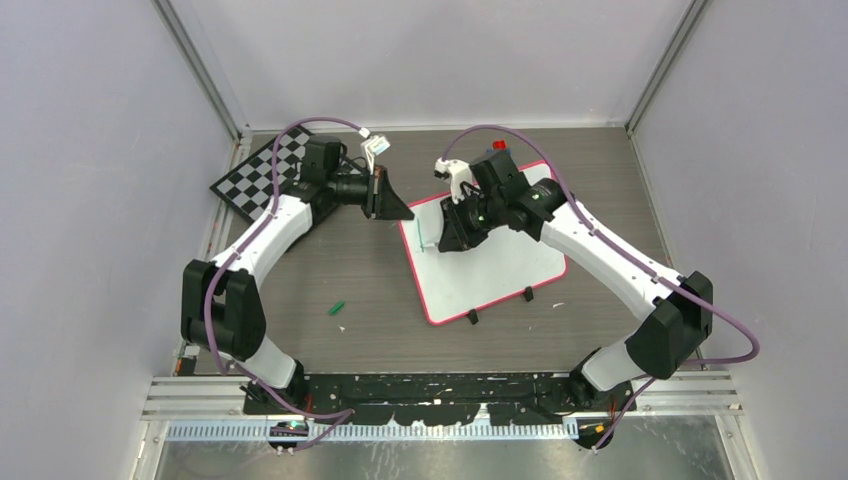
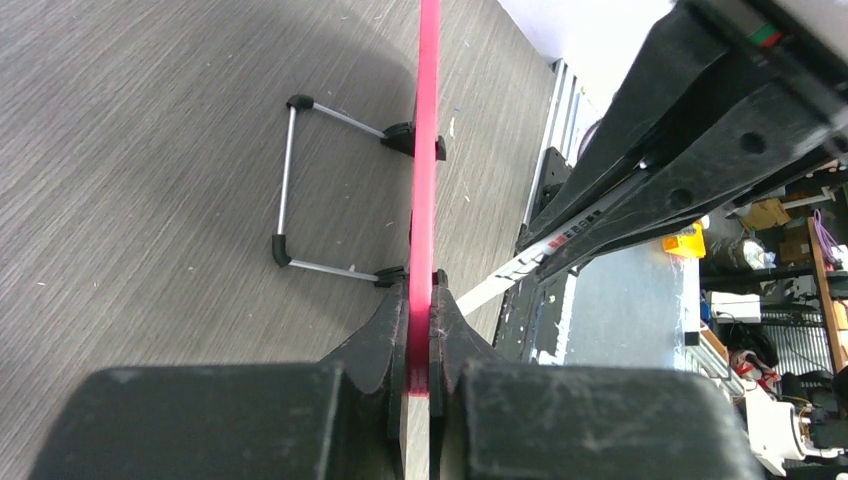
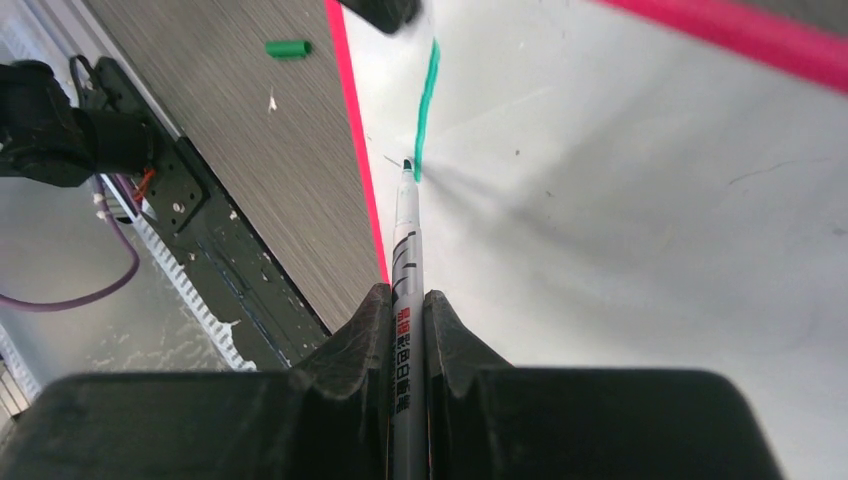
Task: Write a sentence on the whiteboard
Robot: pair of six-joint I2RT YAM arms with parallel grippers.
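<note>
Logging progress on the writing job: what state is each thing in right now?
Left gripper: shut on the whiteboard rim.
Right gripper: shut on the marker.
Marker: uncapped, tip just off the whiteboard.
Cap: off, lying on the table.
Whiteboard: one green stroke so far, no words yet.

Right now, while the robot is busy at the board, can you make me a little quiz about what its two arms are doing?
1. True or false: the left gripper is pinching the red rim of the whiteboard.
2. Pick one: what does the right gripper hold? A) a marker B) an eraser C) a chess piece
3. Fill the gap: the stroke drawn on the board is coloured ____.

Key: 1 true; 2 A; 3 green.
</note>
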